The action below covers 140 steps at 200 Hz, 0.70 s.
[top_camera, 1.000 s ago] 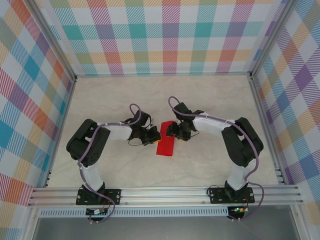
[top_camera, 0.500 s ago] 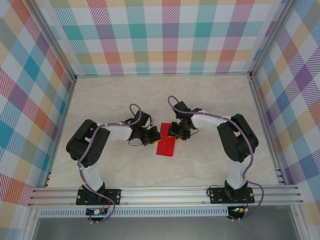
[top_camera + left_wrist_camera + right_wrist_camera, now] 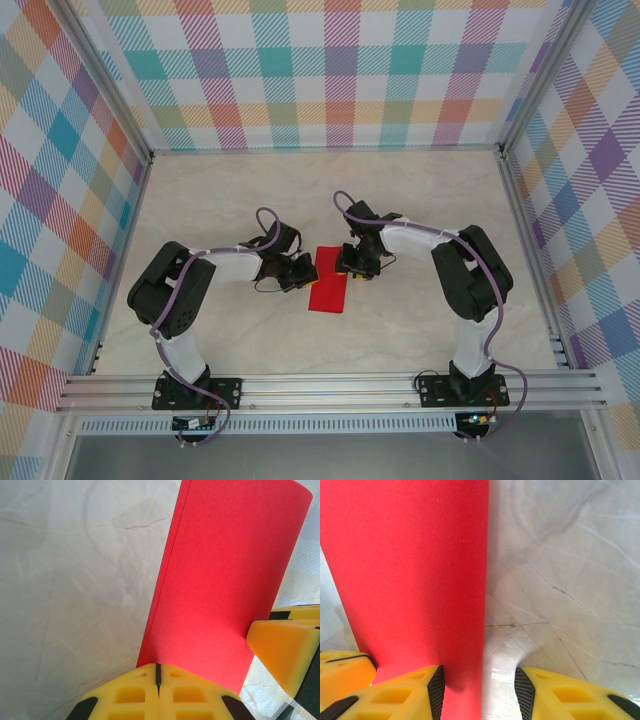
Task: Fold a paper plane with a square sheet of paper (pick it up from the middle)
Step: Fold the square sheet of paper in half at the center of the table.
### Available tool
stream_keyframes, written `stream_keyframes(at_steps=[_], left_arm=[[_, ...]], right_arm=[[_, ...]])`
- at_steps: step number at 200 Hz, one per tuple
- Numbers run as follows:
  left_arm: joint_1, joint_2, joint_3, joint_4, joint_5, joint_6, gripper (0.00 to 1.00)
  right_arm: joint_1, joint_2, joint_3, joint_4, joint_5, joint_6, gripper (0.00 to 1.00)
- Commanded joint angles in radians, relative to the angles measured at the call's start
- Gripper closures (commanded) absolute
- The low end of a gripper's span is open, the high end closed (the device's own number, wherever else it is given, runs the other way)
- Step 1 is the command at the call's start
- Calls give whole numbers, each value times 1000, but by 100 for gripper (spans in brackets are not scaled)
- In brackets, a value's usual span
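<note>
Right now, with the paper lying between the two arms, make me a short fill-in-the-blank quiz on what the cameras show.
1. The folded sheet of paper between the two arms is coloured ____.
2. On the left gripper, the jaws are ____ on the paper's near edge.
3. On the right gripper, the jaws stand ____, one on each side of the paper's long edge.
4. The fingers of both grippers are coloured ____.

Missing words: red; shut; open; yellow.
</note>
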Motion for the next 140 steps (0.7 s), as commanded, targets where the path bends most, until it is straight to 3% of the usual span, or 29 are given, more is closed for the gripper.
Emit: stream_keyframes(at_steps=[1, 76, 140], left_arm=[[-4, -27, -12, -80, -31, 2, 100], [-4, -45, 8, -96, -44, 17, 98], [-4, -101, 21, -112, -64, 23, 98]], right_arm=[[15, 80, -21, 22, -29, -28, 55], [15, -19, -6, 61, -85, -18, 54], [15, 35, 3, 42, -75, -6, 54]])
